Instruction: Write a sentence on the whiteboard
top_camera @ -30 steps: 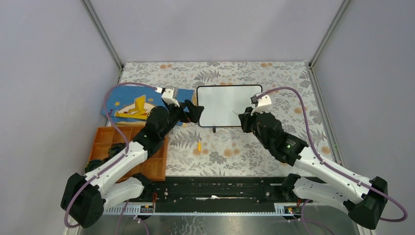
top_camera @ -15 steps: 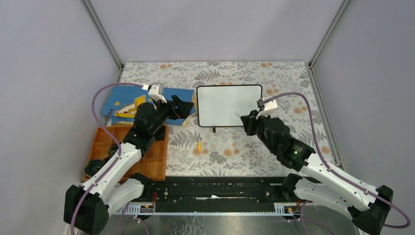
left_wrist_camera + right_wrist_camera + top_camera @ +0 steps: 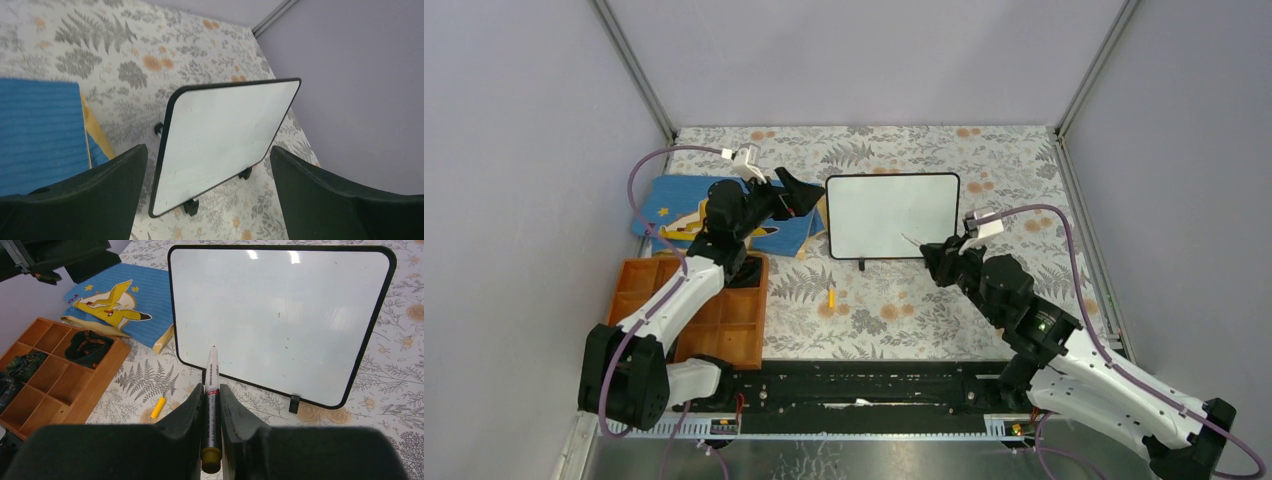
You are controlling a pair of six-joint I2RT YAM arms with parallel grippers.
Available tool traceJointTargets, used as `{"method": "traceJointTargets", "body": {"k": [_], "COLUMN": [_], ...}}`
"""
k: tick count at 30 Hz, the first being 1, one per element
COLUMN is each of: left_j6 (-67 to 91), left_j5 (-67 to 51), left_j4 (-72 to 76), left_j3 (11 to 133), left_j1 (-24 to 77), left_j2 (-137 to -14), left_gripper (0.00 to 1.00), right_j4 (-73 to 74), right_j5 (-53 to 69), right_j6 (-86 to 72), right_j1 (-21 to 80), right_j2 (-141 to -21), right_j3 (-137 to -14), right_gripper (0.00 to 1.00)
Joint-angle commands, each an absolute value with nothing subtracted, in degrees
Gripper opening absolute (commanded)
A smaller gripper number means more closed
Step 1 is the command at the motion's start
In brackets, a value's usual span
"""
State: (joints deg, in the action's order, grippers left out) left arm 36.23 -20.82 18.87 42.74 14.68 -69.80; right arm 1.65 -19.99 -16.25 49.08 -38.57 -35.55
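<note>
The whiteboard (image 3: pixel 892 215) stands on two small black feet at the middle of the table. Its white face (image 3: pixel 280 315) shows only a few tiny specks, and the sentence is not in view. My right gripper (image 3: pixel 937 258) is shut on a grey marker (image 3: pixel 212 390) with its bare tip pointing at the board's lower part from just in front; contact cannot be told. My left gripper (image 3: pixel 799 195) hangs open beside the board's left edge, and the board (image 3: pixel 220 135) shows between its dark fingers (image 3: pixel 100 190), apart from both.
A blue star-patterned cloth (image 3: pixel 674 215) lies left of the board, under the left arm. An orange compartment tray (image 3: pixel 724 320) holding dark items sits at the near left. A small yellow marker cap (image 3: pixel 831 298) lies on the floral cloth in front of the board.
My left gripper has drawn back from the board's left edge, going left and away from me over the blue cloth. My right gripper has pulled back slightly toward the near right, still gripping the marker.
</note>
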Motion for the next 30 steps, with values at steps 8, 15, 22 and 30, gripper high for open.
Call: {"method": "traceJointTargets", "body": {"k": [8, 15, 22, 30], "left_j6": [38.2, 37.7, 36.7, 37.6], "left_j5": [-33.0, -31.0, -30.5, -31.0], "left_j4": [45.2, 50.9, 49.2, 50.5], "left_j3": [38.0, 32.7, 33.3, 33.5], "left_j1": [7.4, 7.5, 7.8, 7.7], "left_j2": [-76.6, -78.1, -80.9, -82.4], "left_gripper": [0.99, 0.99, 0.95, 0.92], "right_j4": [-3.2, -3.0, -5.0, -8.3], "right_j5": [-17.2, -16.8, -9.6, -19.1], "right_j6": [-14.9, -14.7, -13.4, -11.4], "right_j1": [49.1, 49.1, 49.1, 54.9], "right_j2": [-38.4, -38.9, -42.1, -48.6], "right_j3": [-35.5, -35.2, -36.7, -39.4], "right_gripper": [0.0, 0.0, 0.0, 0.0]}}
